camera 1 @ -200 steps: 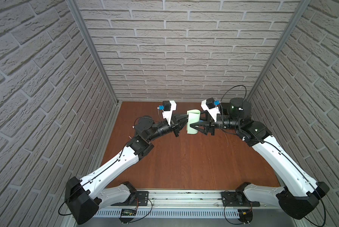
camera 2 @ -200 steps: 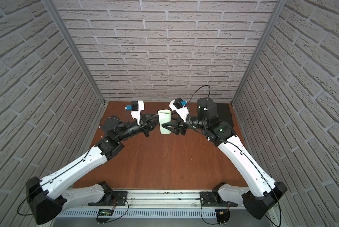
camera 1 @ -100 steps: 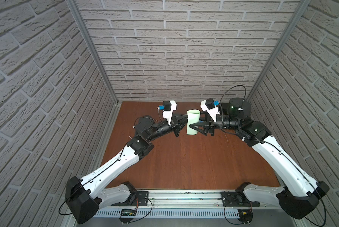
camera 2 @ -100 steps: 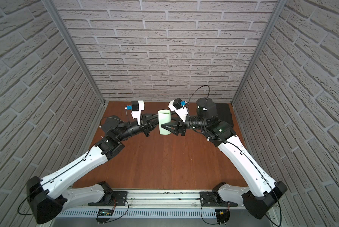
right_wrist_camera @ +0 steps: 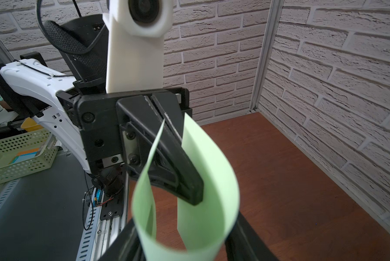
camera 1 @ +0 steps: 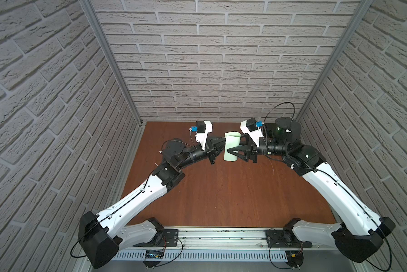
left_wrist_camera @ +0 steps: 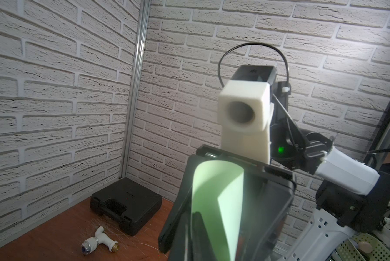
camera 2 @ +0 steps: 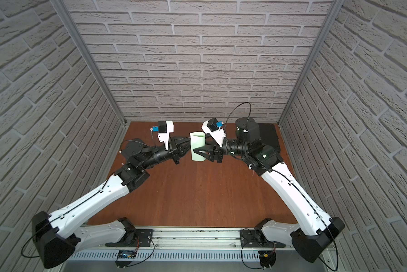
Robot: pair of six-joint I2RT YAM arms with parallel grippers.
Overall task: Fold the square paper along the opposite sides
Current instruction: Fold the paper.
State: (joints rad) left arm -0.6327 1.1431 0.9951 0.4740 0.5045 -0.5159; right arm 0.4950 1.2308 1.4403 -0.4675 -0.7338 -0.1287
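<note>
Square paper (camera 1: 232,146): pale mint-green sheet curled into an open loop, held in the air above the far middle of the table (camera 1: 221,200), between the two grippers.
Left gripper (right_wrist_camera: 167,126): jaws pressed together, pinching one edge of the sheet.
Right gripper (camera 1: 233,150): jaws parted, straddling the loop's curved end; contact cannot be told.
Black case (left_wrist_camera: 126,201): closed, on the table in the far corner.

**Open near table, crowded far end**

You have bare table (camera 1: 221,200) across the near half. At the far end, the looped square paper (camera 1: 232,146) fills the gap between the left tool (camera 1: 222,144) and the right tool (camera 1: 233,150). A black case (camera 2: 268,136) and a white fitting (left_wrist_camera: 99,240) crowd the far right corner.
</note>
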